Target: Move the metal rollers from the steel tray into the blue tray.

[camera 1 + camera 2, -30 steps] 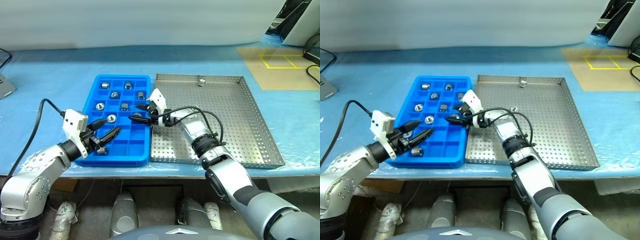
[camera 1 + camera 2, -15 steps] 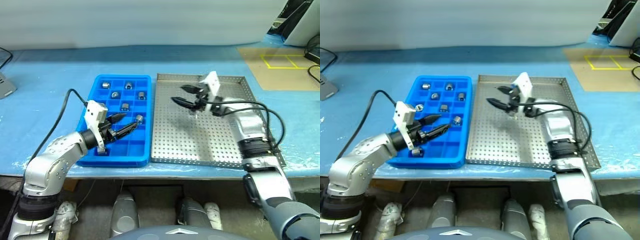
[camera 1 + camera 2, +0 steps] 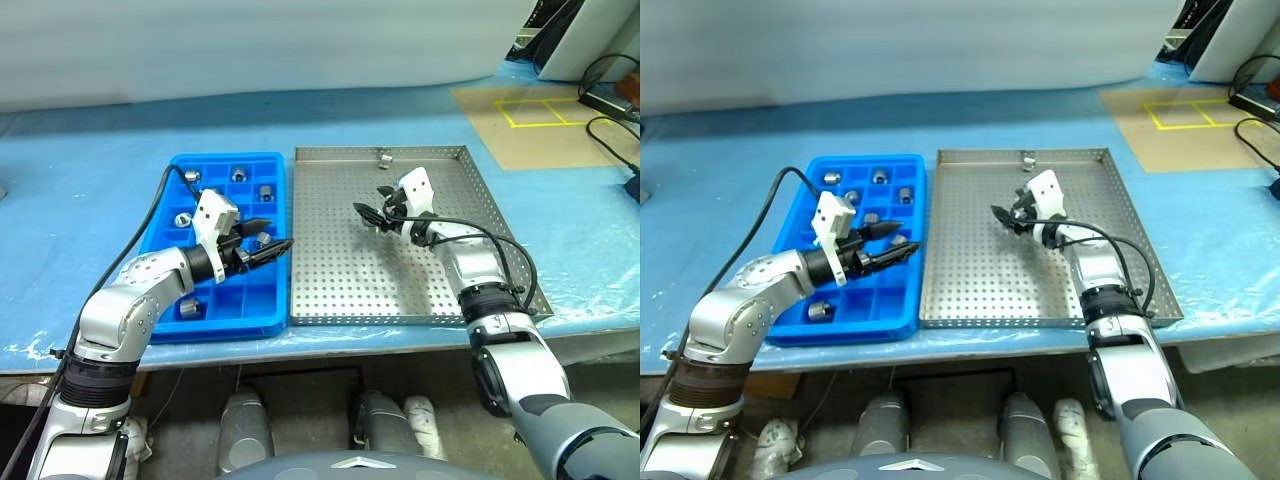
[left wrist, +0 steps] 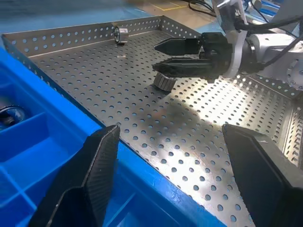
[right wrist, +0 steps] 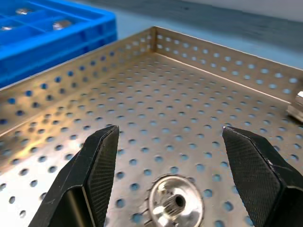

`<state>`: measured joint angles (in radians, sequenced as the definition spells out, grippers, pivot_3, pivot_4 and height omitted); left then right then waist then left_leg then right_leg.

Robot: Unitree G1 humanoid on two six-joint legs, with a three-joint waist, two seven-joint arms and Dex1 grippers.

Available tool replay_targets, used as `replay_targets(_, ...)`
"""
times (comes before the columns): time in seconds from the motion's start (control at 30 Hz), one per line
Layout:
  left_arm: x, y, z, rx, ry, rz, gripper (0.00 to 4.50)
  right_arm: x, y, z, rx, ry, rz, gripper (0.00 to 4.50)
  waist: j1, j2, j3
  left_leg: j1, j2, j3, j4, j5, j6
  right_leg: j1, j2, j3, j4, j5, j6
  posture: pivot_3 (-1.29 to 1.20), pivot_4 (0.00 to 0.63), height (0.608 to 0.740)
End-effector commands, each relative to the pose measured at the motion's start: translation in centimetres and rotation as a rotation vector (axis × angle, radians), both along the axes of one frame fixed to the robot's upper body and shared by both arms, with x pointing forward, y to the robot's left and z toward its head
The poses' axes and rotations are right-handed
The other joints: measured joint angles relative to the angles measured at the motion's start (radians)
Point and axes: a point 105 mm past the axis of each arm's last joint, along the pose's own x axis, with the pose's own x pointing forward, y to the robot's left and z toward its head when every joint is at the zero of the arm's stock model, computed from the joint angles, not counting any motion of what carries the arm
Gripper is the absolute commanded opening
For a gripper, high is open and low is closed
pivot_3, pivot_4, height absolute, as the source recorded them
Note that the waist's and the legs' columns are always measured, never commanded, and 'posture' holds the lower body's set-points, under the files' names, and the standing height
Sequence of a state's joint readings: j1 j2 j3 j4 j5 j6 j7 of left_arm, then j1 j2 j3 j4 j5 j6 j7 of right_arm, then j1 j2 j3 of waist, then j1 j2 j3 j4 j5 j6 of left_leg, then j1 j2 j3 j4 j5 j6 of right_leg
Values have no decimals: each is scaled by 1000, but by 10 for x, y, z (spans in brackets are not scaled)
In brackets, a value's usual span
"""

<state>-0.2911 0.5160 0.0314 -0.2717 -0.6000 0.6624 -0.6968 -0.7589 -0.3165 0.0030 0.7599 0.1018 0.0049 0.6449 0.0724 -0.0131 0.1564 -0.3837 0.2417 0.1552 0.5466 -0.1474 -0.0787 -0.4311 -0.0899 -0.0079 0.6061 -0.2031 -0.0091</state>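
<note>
Right gripper (image 5: 168, 165) — jaws spread wide, empty — hovers over a roller (image 5: 176, 204) on the steel tray (image 3: 330, 300); left gripper (image 3: 270, 238), jaws open, empty, over the blue tray (image 3: 215, 322). Risk: off-centre closing could send the roller rolling away.

This looked like a workshop or robotics test lab. A long tabletop (image 3: 90, 170) was wrapped in blue plastic sheeting (wrinkled and torn at the near edge), with a brown mat (image 3: 520, 125) marked by yellow tape squares (image 3: 535, 110) at its far right. Black cables (image 3: 605, 85) trailed beside it, and parts trays sat in front of a plain pale wall (image 3: 260, 45).
</note>
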Motion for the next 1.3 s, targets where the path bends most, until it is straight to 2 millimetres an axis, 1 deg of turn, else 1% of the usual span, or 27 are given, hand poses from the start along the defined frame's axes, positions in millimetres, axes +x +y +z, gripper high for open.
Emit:
replay_targets(0.03, -4, 1, 7, 2, -37, -1, 3664, 7, -5, 6, 16, -33, -34, 3626, 0, 0, 0, 0, 0, 0, 0, 0, 0, 0, 0, 0, 0, 0, 0, 63, 150, 740)
replay_targets(0.1, -5, 1, 7, 1, -36, 1, 3664, 8, -9, -2, 10, -8, -49, 3626, 0, 0, 0, 0, 0, 0, 0, 0, 1, 0, 0, 0, 0, 0, 0, 68, 150, 740)
replay_targets(0.2, -6, 2, 6, -1, -33, 9, 3664, 3, -6, -16, -1, 31, -26, 3626, 0, 0, 0, -1, 0, 0, 0, -1, 2, 0, 0, 0, 0, 0, 0, 73, 150, 740)
replay_targets(0.3, -5, 2, 4, 1, -31, 17, 3664, 2, -7, -29, -23, 61, -45, 3626, 0, 0, 0, -1, 0, 0, 1, -1, 2, 0, 0, 0, 0, 0, 0, 73, 150, 740)
replay_targets(0.4, -4, 2, 4, 3, -31, 21, 3664, 1, -8, -36, -19, 76, -58, 3626, 0, 0, 0, 0, 0, 0, 2, -1, 2, 0, 0, 0, 0, 0, 0, 68, 150, 740)
replay_targets(0.5, -3, 3, 5, 7, -32, 21, 3664, 2, -8, -37, -6, 77, -67, 3046, -1, 0, 0, 1, 1, 0, 3, -2, 3, 2, 0, 0, 0, 0, 0, 61, 150, 740)
replay_targets(0.53, -2, 3, 5, 8, -32, 21, 3664, 2, -9, -38, -19, 75, -78, 2686, -1, 0, 0, 1, 1, 0, 3, -2, 3, 2, 0, 0, 1, 0, 0, 60, 150, 740)
replay_targets(0.57, -2, 2, 5, 8, -32, 19, 3664, 2, -9, -37, -24, 66, -76, 2433, -1, 0, 0, 1, 1, 0, 3, -2, 3, 2, 0, 0, 1, 0, 0, 57, 150, 740)
replay_targets(0.63, -2, 2, 5, 8, -31, 15, 3664, 1, -6, -33, -11, 52, -51, 2433, -1, 0, 0, 1, 1, 0, 4, -2, 3, 2, 0, 0, 1, 0, 0, 51, 150, 740)
replay_targets(0.67, -2, 3, 5, 8, -30, 14, 3664, 0, -3, -31, 1, 47, -35, 1933, -1, 0, 0, 1, 1, 0, 4, -2, 3, 2, 0, 0, 1, 0, 0, 50, 150, 740)
replay_targets(0.7, -3, 4, 6, 8, -26, 8, 3664, 1, -2, -29, -5, 40, -38, 1795, -1, 0, 0, 1, 1, 0, 4, -2, 3, 2, 0, 0, 1, 0, 0, 50, 150, 740)
replay_targets(0.73, -4, 5, 6, 9, -23, 3, 3664, 1, -2, -28, -11, 36, -43, 1693, -1, 0, 0, 1, 1, 0, 4, -2, 4, 2, 0, 0, 1, 0, 0, 50, 150, 740)
replay_targets(0.77, -4, 6, 7, 9, -23, 2, 3664, 2, -2, -27, -13, 31, -45, 1693, -1, 0, 0, 1, 1, 0, 4, -2, 3, 2, 0, 0, 1, 0, 0, 51, 150, 740)
replay_targets(0.87, -2, 20, 13, 26, -39, 21, 3664, -4, 20, -6, 37, -3, 82, 1693, -4, 0, 0, 0, 1, 0, 4, -2, 3, 2, 0, -1, 0, 0, 0, 54, 150, 740)
replay_targets(0.93, -3, 32, 16, 35, -43, 37, 3664, -14, 42, 18, 99, -24, 213, 1693, -4, 0, 0, 0, 1, 0, 4, -2, 3, 1, 0, 0, 0, 0, 0, 63, 150, 740)
replay_targets(1.0, -6, 45, 18, 54, -41, 63, 3664, -33, 67, 46, 168, -31, 388, 1693, -4, 0, 0, 0, 1, 0, 3, -2, 4, 1, 0, -1, 0, 0, 0, 76, 150, 740)
replay_targets(1.03, -7, 49, 18, 60, -39, 70, 3664, -40, 74, 53, 183, -25, 437, 1693, -4, 0, 0, 0, 1, 0, 2, -2, 4, 0, 1, -1, 0, 0, 0, 82, 150, 740)
replay_targets(1.1, -14, 60, 13, 100, -23, 79, 3664, -67, 95, 66, 206, 22, 624, 1693, 2, 0, 0, 1, 2, 0, 0, -2, 4, 0, 1, -2, 0, 0, 0, 99, 150, 740)
replay_targets(1.13, -17, 63, 11, 113, -17, 79, 3664, -79, 101, 69, 212, 49, 695, 1693, 5, 0, 0, 1, 2, 0, -1, -2, 4, 1, 1, -3, -1, 0, 0, 114, 150, 740)
replay_targets(1.17, -23, 67, 8, 128, -1, 78, 3664, -94, 109, 68, 191, 86, 790, 1693, 8, 0, 0, 1, 2, 0, -1, -3, 4, 1, 1, -3, -1, 0, 0, 133, 150, 740)
replay_targets(1.23, -31, 72, 4, 144, 18, 74, 3664, -109, 116, 63, 149, 132, 879, 1693, 23, 0, 0, 0, 2, -1, -2, -4, 6, 1, 0, -5, -2, -1, -1, 164, 150, 740)
replay_targets(1.3, -43, 74, -2, 174, 34, 61, 3664, -122, 126, 57, 149, 202, 972, 1693, 31, 0, 0, 0, 3, -1, -2, -4, 6, 1, 0, -6, -2, -1, -1, 184, 150, 740)
